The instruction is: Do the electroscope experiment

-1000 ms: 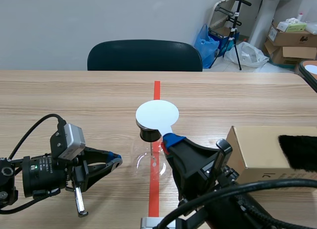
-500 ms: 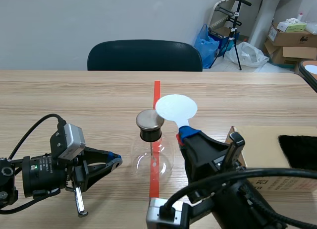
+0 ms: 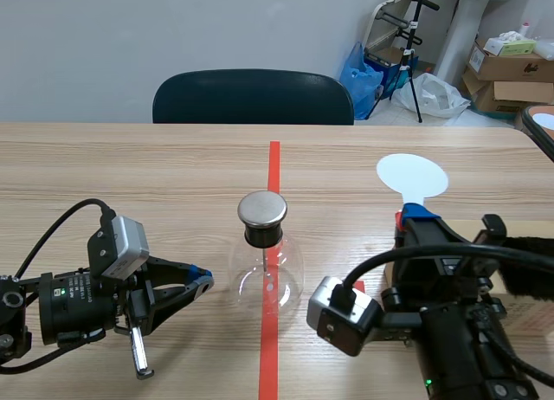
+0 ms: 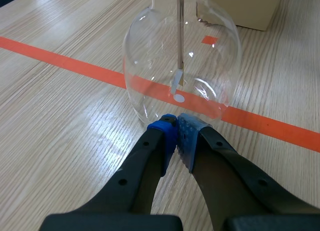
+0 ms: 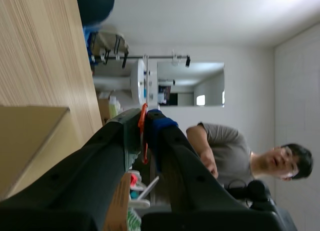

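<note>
Two grippers: my left gripper, pads pressed together on nothing, lies just left of the flask; right of the flask, my right gripper pinches the white disc by its stem. I'd keep that pinch firm and the disc face touching nothing. One flask, one disc

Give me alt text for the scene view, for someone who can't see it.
A glass flask electroscope with a metal cap stands on a wooden table, on a red tape line. The right gripper, beside it, is shut on the stem of a white disc paddle; the left gripper is shut near the flask's other side.
</note>
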Motion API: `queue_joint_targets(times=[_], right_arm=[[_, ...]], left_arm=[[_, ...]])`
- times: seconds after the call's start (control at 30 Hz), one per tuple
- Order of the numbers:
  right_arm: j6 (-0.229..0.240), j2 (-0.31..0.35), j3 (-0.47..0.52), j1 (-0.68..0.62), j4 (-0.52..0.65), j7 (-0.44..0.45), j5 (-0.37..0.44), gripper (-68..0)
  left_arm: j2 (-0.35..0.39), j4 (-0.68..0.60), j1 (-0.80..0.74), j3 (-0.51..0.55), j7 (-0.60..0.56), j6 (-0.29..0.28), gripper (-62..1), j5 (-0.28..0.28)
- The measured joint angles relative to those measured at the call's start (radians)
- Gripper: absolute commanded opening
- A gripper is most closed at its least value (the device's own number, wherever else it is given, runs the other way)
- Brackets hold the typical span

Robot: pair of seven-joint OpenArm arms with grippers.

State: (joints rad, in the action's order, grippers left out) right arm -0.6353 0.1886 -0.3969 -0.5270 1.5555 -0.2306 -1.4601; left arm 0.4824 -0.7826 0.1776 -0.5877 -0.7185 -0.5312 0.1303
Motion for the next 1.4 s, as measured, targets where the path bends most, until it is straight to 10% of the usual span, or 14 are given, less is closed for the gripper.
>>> queue_joint_targets(times=[0.63,1.4], right_arm=[[0.0,0.0,0.0,0.0,0.0,-0.103,0.0,-65.8],[0.0,0.0,0.0,0.0,0.0,0.438,0.0,-65.8]], left_arm=[[0.0,0.0,0.0,0.0,0.0,0.0,-57.9,0.0],[0.0,0.0,0.0,0.0,0.0,0.0,-57.9,0.0]])
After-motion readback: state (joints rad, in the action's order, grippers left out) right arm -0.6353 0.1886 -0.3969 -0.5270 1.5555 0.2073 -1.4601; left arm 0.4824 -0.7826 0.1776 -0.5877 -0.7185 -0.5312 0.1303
